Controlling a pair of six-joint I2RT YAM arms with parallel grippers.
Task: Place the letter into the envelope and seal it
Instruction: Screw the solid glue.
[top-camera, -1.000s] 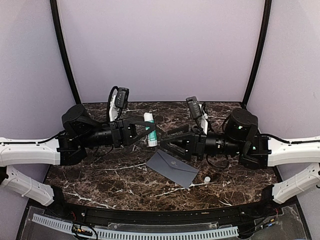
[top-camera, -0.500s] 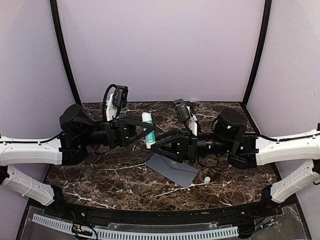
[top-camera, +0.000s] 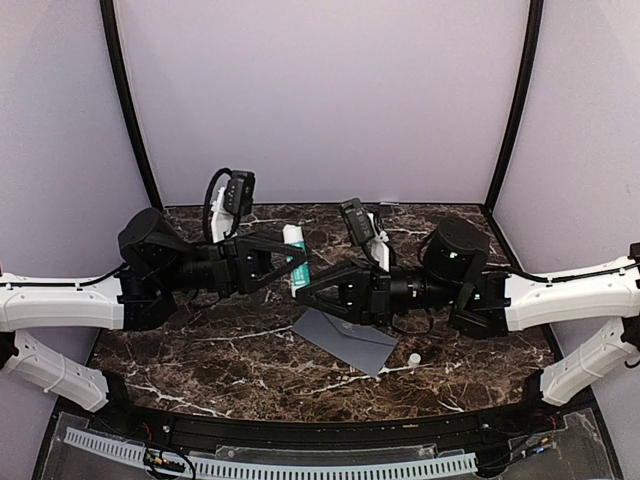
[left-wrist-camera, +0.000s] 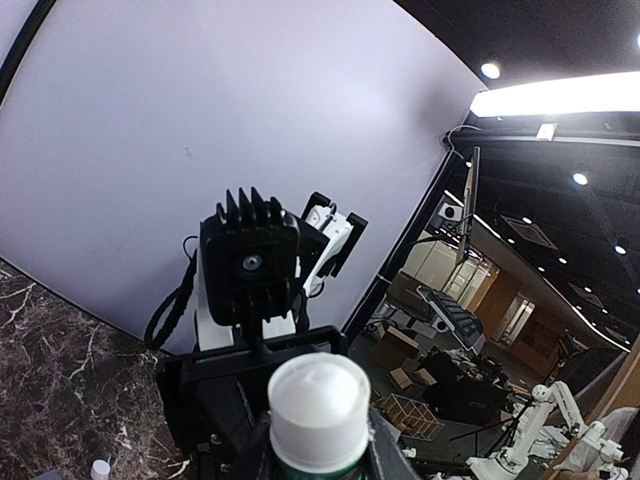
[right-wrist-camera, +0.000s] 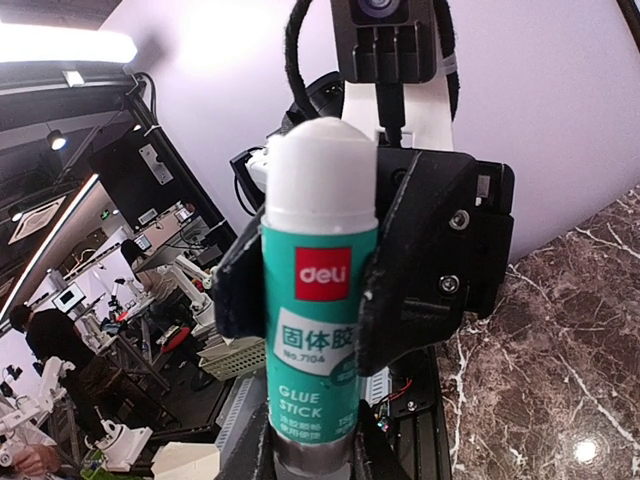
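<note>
Sealing was what remained, we judged: the grey envelope (top-camera: 345, 338) lay flat on the desk (top-camera: 220, 350), with no letter in view, presumably inside. Behind the envelope, our left claw (right-wrist-camera: 320, 300) gripped the glue stick (right-wrist-camera: 320, 180) mid-body, and our right claw (right-wrist-camera: 310, 462) pinched its lower end.

Glue stick (right-wrist-camera: 320, 300) with teal label, red "deli" logo and white domed end was up off the bench (top-camera: 200, 370), not resting on it. Bench was dark brown marble with white veins. Small white cap (top-camera: 414, 358) lay on the bench at right, well apart from the stick. Plain lilac backdrop (top-camera: 320, 100) behind, curved black poles (top-camera: 125, 100) at its sides. White perforated strip (top-camera: 300, 466) ran along the near edge.
</note>
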